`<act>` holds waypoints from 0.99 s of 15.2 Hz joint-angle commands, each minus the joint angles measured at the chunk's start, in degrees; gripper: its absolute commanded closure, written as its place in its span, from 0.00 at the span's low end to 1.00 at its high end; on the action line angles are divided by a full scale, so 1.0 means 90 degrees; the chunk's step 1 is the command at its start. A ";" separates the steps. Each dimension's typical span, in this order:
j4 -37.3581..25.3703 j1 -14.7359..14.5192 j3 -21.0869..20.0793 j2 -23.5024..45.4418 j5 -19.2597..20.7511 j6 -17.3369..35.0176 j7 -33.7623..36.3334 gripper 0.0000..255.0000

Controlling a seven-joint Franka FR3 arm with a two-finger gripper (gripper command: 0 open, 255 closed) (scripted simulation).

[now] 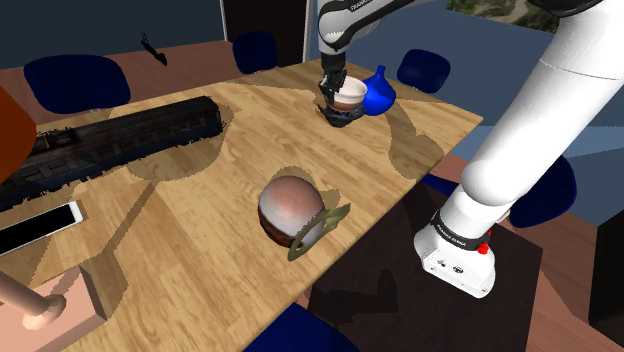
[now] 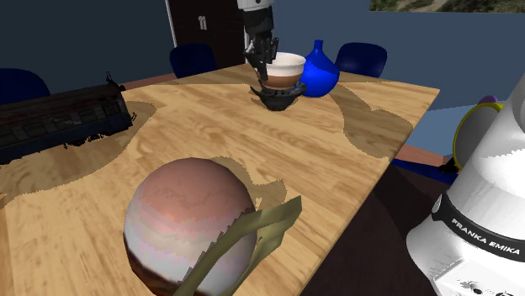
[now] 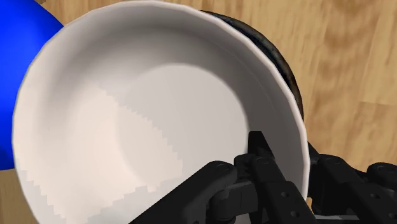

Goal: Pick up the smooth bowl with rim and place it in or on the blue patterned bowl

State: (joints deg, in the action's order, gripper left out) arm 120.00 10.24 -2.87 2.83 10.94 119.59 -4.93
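The end effector (image 3: pixel 287 162) is clamped on the rim of the white bowl (image 3: pixel 146 108), one black finger inside the wall and the other outside. That bowl, brown-banded on its outer side, sits upright right on top of the dark bowl (image 2: pixel 279 97), its base down in the dark bowl's mouth. A blue vase (image 2: pixel 318 74) stands just beside the dark bowl, and a black model train (image 1: pixel 120 135) lies well apart from it on the same wooden worktop (image 1: pixel 200 200).
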 commanded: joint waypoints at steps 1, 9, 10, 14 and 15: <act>0.0002 0.0000 0.0000 0.0000 0.0001 0.0006 0.0001 1.00; 0.0000 0.0000 0.0000 0.0001 0.0001 0.0006 0.0001 0.00; -0.0128 -0.0016 -0.0016 -0.0075 -0.0026 -0.0199 -0.0014 0.00; -0.0534 -0.0058 -0.0058 -0.0240 -0.0089 -0.0774 -0.0051 0.00; -0.0534 -0.0058 -0.0058 -0.0241 -0.0089 -0.0774 -0.0051 0.00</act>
State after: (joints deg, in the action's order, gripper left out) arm 115.42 9.75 -3.37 0.81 10.19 113.06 -5.38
